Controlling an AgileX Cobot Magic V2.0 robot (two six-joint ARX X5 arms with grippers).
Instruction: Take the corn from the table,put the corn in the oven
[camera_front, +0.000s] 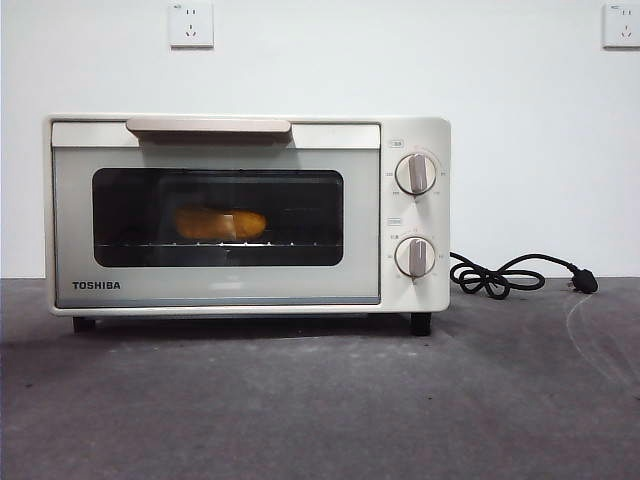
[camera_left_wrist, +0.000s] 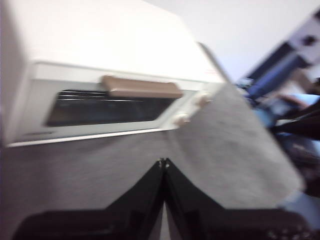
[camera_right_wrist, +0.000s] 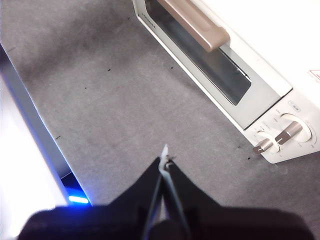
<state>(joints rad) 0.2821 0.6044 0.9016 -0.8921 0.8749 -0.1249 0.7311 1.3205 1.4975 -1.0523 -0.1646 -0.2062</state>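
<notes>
The corn, yellow-orange, lies on the wire rack inside the cream-white oven, seen through the dark glass of its closed door. The oven stands on the dark grey table. In the left wrist view, my left gripper is shut and empty, hovering over the table in front of the oven. My right gripper is shut too, holding nothing, above the table off the knob end of the oven. Neither gripper appears in the front view.
A black power cord with its plug lies coiled on the table to the right of the oven. Two wall sockets sit on the white wall behind. A table edge with a blue light shows in the right wrist view.
</notes>
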